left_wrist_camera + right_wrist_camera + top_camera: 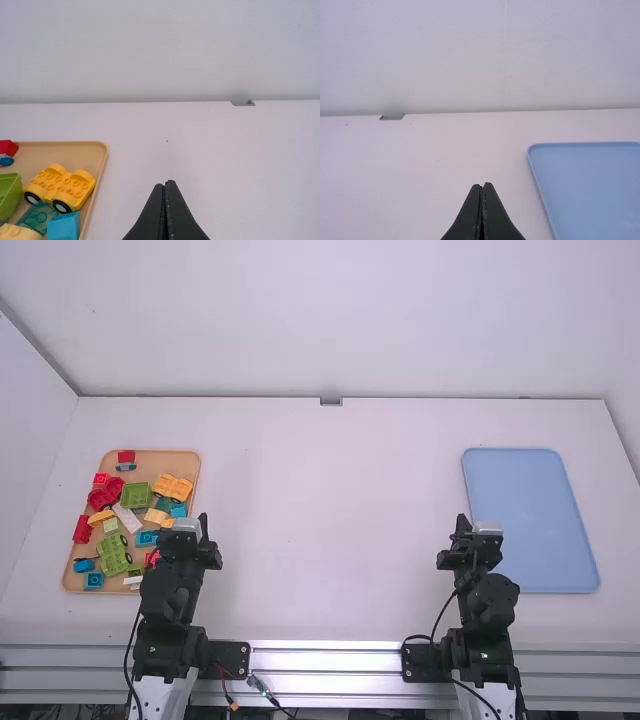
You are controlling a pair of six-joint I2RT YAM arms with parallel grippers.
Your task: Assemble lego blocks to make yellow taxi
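Taxi build being awaited

In the tan tray [90, 156], a yellow wheeled base [62, 186] is being presented, probably for pickup; left gripper [165, 184] and right gripper [482, 186] are being held fingertips together.

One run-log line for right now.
left gripper: fingers shut, empty | right gripper: fingers shut, empty | yellow wheeled base: in tan tray | blue tray: empty | taxi: unassembled
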